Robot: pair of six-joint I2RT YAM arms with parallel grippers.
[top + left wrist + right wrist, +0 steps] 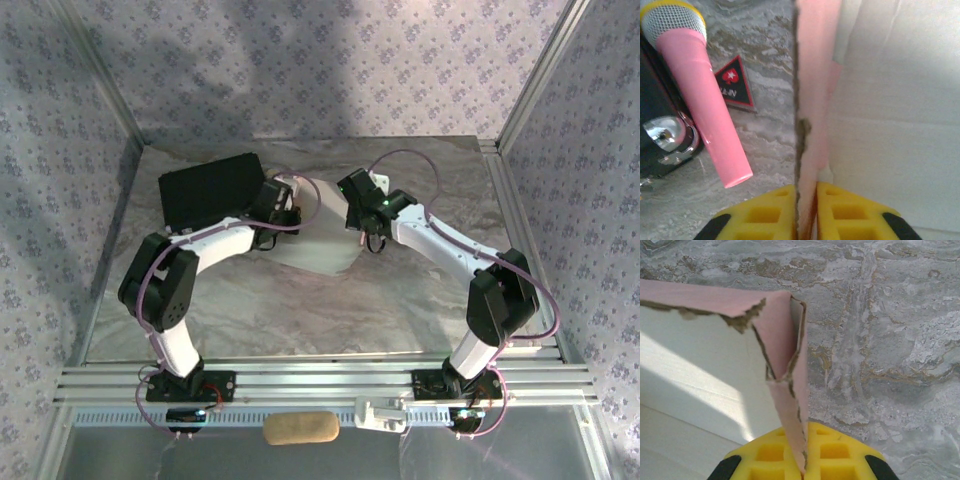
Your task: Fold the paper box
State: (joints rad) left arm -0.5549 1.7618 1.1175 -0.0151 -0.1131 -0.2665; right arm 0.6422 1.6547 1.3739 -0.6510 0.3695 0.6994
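Clamping opposite sides of the paper box (322, 250), mid-frame on the tabletop (300, 310) in the top view, left tool (805, 197) and right tool (804, 445) each grip pink cardboard. The left wrist view shows a pink microphone (710, 110) at upper left.

The top camera hangs above and behind my bases, looking down and forward over the table (300, 310), with my shoulders at 6 o'clock and the back wall at 12. My left wrist camera rides just behind my left gripper (806, 195), whose tips sit at 6 o'clock of that view. It looks along a wall of the paper box (812, 75) from very near. My right wrist camera peers past my right gripper (802, 442), also at 6 o'clock, close onto a box corner. All three views share the box and the tabletop beside it.
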